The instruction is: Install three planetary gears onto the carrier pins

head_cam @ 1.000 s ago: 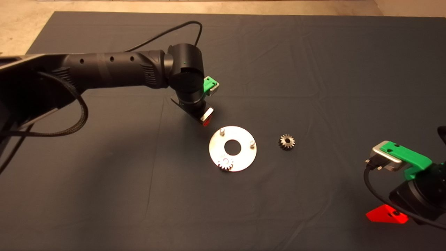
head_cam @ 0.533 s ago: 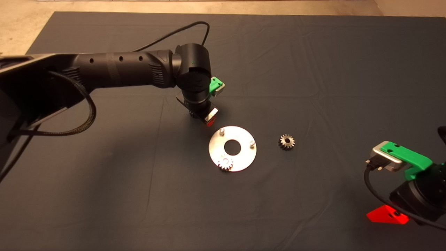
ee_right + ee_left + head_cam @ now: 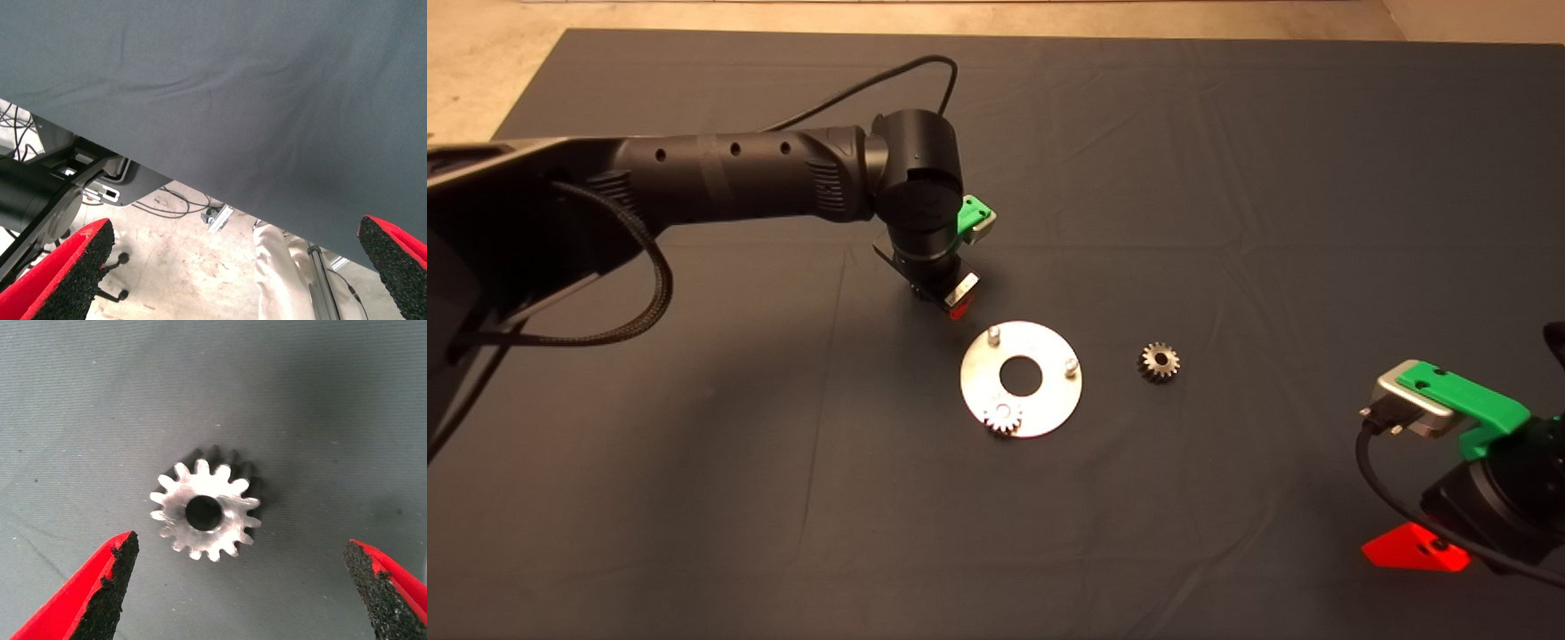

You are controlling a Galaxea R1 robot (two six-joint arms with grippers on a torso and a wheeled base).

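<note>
Left gripper (image 3: 237,587) jaws wide open over a loose gear (image 3: 205,510) on the mat (image 3: 1227,178), disc (image 3: 1049,404) just beside, right gripper (image 3: 237,273) parked open at the surface's edge

Left gripper (image 3: 951,300) moved slightly right and down over the last second, then slipped back left slightly; now open above a loose planetary gear (image 3: 205,510) beside the disc (image 3: 1049,409).

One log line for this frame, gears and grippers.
left gripper: open above a small silver-grey spur gear lying on mat | shiny silver disc: one gear on pin | right gripper: open, parked lower right
</note>
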